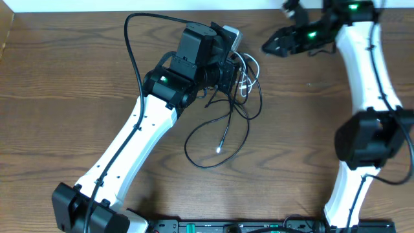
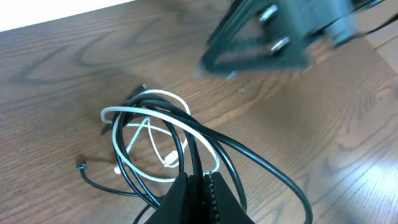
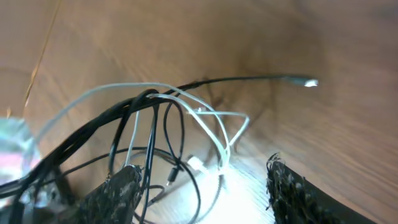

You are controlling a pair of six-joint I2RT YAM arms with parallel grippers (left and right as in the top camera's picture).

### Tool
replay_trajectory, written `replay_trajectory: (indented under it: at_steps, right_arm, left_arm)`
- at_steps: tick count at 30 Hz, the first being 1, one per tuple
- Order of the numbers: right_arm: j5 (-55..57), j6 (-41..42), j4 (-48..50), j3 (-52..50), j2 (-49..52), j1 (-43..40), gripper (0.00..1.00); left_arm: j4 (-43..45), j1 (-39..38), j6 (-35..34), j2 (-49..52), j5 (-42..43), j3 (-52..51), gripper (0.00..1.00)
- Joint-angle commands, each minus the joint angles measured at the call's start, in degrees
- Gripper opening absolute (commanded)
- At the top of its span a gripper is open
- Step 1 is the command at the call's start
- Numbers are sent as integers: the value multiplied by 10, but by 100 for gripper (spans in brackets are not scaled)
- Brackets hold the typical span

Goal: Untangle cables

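As the left fingers are clamped on the cables, these hang from them in one knot above the worktop, the white cord looped through the black. The right fingers gape empty nearby. Untangling looks barely begun.

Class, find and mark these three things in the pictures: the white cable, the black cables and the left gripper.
white cable (image 2: 158,94), left wrist view, top of its loop.
black cables (image 2: 242,149), left wrist view, strands trailing to the right.
left gripper (image 2: 201,180), left wrist view, between its shut fingertips.
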Motion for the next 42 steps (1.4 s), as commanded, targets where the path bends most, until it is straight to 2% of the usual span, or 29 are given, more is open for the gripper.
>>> replay_trajectory:
  at_steps: [1,9,12,20,23,27,37,42]
  right_arm:
    - [-53,-35,-12,-3,20,21,65]
    - [-55,-92,-52,-4,26,30,66]
    - [-54,-97,-55,-5,26,30,66]
    - [-57,-125,-61,-5,26,43,65]
    - [-86,-171,-79,-5,26,50,61]
    - [-115,-216,-96,-5,26,55,62]
    - [-120,-227,-89,-5,26,77,64]
    - [-157,-200,-35,-5,26,92,61]
  left_arm:
    - [2,4,-25,-15,-8,1,7]
    - [2,51,-157,-15,-7,1,7]
    - [3,62,-187,-15,9,1,7]
    - [9,66,-213,-15,38,2,7]
    - [17,70,-229,-15,44,2,8]
    - [22,74,-248,-15,44,2,7]
    - [24,74,-252,-15,45,2,7]
    - [26,74,-256,-15,62,2,8]
